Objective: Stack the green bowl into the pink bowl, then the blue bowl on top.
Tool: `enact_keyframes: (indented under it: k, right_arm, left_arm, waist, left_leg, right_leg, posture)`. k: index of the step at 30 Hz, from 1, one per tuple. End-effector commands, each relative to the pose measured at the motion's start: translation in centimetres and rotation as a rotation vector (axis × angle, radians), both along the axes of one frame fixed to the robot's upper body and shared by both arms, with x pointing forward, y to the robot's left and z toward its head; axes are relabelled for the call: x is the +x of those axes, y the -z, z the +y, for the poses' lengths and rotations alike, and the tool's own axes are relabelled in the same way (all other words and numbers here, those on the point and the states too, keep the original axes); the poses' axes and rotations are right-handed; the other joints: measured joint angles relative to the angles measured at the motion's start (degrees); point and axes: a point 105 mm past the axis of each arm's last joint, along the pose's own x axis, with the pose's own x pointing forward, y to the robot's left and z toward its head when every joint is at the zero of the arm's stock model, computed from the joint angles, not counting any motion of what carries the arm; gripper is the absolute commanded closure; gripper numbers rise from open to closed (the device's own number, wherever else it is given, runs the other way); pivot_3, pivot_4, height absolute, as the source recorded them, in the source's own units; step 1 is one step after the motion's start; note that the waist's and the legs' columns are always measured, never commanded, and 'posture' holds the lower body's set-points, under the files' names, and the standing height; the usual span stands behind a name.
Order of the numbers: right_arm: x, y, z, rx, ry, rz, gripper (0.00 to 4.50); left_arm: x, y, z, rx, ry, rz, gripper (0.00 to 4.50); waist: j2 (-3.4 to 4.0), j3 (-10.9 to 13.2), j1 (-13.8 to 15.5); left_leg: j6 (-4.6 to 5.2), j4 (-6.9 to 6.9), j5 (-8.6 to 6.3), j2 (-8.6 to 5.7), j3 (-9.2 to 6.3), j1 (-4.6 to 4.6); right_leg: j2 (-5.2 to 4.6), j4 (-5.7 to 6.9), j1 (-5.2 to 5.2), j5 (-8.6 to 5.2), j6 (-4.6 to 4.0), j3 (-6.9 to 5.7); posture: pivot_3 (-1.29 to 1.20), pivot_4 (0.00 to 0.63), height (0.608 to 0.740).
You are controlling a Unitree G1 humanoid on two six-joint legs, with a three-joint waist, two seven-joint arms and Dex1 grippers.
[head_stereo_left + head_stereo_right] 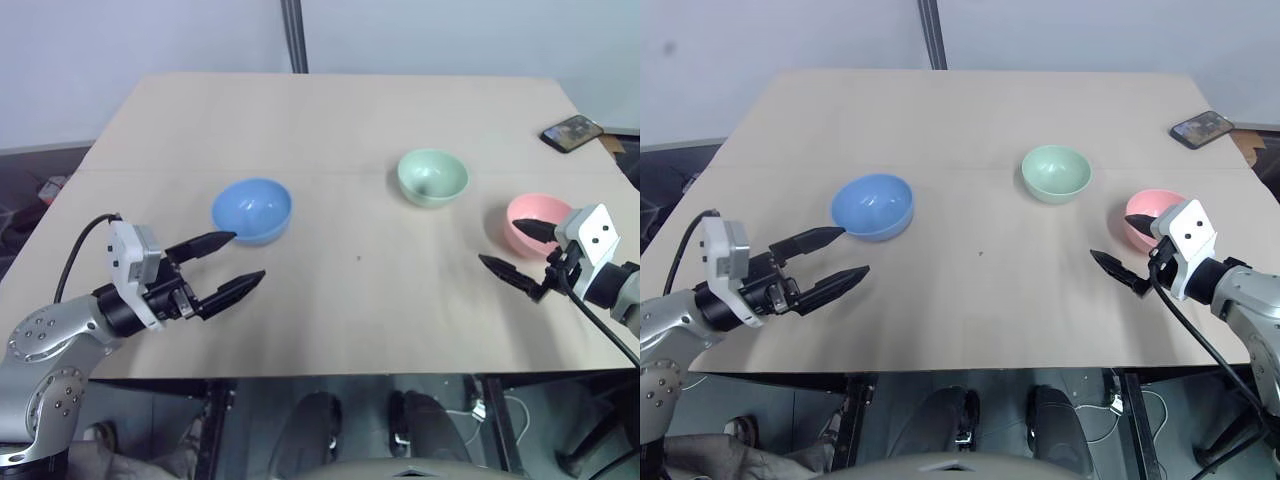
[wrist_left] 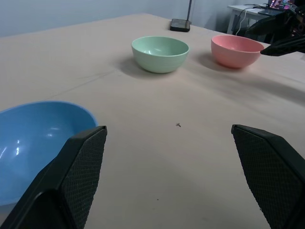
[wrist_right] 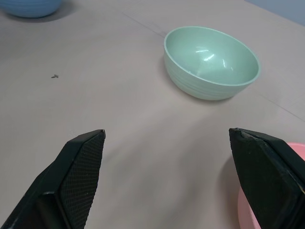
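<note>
1. The blue bowl (image 1: 251,210) sits upright on the left part of the table (image 1: 330,310), nothing in it; the upper fingertip of the left gripper (image 1: 238,264) reaches just in front of its near rim without touching it.
2. That left gripper hovers over the near left part of the table with its two black fingers spread wide and nothing between them.
3. The right gripper (image 1: 518,251) hovers at the near right, fingers likewise spread wide and empty, one fingertip over the near rim of the pink bowl (image 1: 535,222).
4. The green bowl (image 1: 432,177) stands farther back, between the other two, nearer the pink one, apart from both.
5. A dark phone (image 1: 572,132) lies at the far right corner.
</note>
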Motion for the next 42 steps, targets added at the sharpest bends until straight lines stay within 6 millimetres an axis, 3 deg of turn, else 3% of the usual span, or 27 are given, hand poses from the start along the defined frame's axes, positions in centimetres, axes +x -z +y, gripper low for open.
enact_keyframes:
  k: [1,15,21,25,28,34,36,39,42]
  right_arm:
    - [0.2,-0.9,-0.7,-0.024,0.013,-0.042,0.14]
    - [2.7,0.1,-1.0,-0.031,0.075,-0.048,0.14]
    - [5.1,1.5,-1.9,-0.099,0.233,-0.018,0.14]
    - [6.4,3.0,-2.6,-0.132,0.335,0.045,0.14]
    - [7.2,3.6,-2.6,-0.126,0.353,0.078,1.0]
    - [7.9,3.0,-1.8,-0.129,0.332,0.07,3.81]
    - [7.8,2.4,-1.2,-0.132,0.299,0.059,4.49]
    - [6.1,1.5,2.0,-0.131,0.084,0.043,4.49]
    - [2.7,1.0,6.7,-0.084,-0.235,0.056,4.49]
  left_arm:
    - [-0.4,-1.3,-0.3,0.0,0.02,-0.048,0.07]
    - [-0.6,-1.8,-1.3,-0.036,0.042,-0.072,0.07]
    - [-1.7,-1.5,-3.9,0.026,0.243,-0.101,0.07]
    - [-1.7,-1.6,-4.7,0.009,0.287,-0.108,0.07]
    - [-1.6,-1.8,-4.9,0.013,0.295,-0.123,0.0]
    - [-1.5,-2.1,-5.0,0.005,0.298,-0.13,0.0]
    - [-1.5,-2.0,-5.0,0.002,0.302,-0.123,0.0]
    - [-1.7,-1.9,-5.0,-0.005,0.316,-0.108,0.0]
    - [-1.8,-1.6,-5.2,-0.003,0.342,-0.085,0.0]
  waist:
    - [0.0,0.0,0.0]
    - [0.01,0.0,-0.08]
    - [-0.02,-0.01,-0.05]
    - [0.0,0.0,-0.13]
    - [0.0,0.0,-0.14]
    - [0.0,0.0,-0.15]
    - [0.0,0.0,-0.15]
    - [0.03,0.02,-0.15]
    - [0.04,0.03,-0.16]
  left_leg:
    - [0.0,0.0,0.0,0.0,0.0,0.0]
    - [0.0,0.0,0.0,0.0,0.01,0.0]
    - [-0.01,0.0,0.01,-0.01,0.01,-0.01]
    - [-0.03,0.0,0.02,-0.03,0.09,0.0]
    - [-0.07,-0.03,0.04,-0.02,0.09,-0.06]
    - [-0.03,-0.03,0.03,-0.03,0.15,-0.1]
    - [-0.02,-0.03,0.02,-0.03,0.14,-0.1]
    - [-0.01,-0.03,0.01,-0.02,0.14,-0.09]
    - [0.01,-0.03,0.01,0.02,0.12,-0.11]
  right_leg:
    - [0.0,0.0,0.0,0.0,0.0,0.0]
    - [0.01,0.0,0.0,0.0,0.0,0.01]
    - [0.02,0.0,0.0,0.0,-0.01,0.0]
    - [0.03,0.01,-0.03,0.02,-0.03,0.07]
    - [0.07,0.02,-0.11,0.02,-0.04,0.07]
    - [0.09,0.01,-0.13,0.02,-0.03,0.12]
    - [0.12,0.02,-0.13,0.02,-0.02,0.11]
    - [0.15,0.03,-0.13,0.02,-0.02,0.11]
    - [0.21,0.02,-0.15,0.13,0.19,0.11]
  posture:
    - [0.0,0.15,0.74]
    - [0.0,0.15,0.74]
    - [0.0,0.15,0.74]
    - [0.0,0.15,0.74]
    - [0.0,0.15,0.74]
    - [0.0,0.15,0.74]
    - [0.0,0.15,0.74]
    - [0.0,0.15,0.74]
    - [0.0,0.15,0.74]
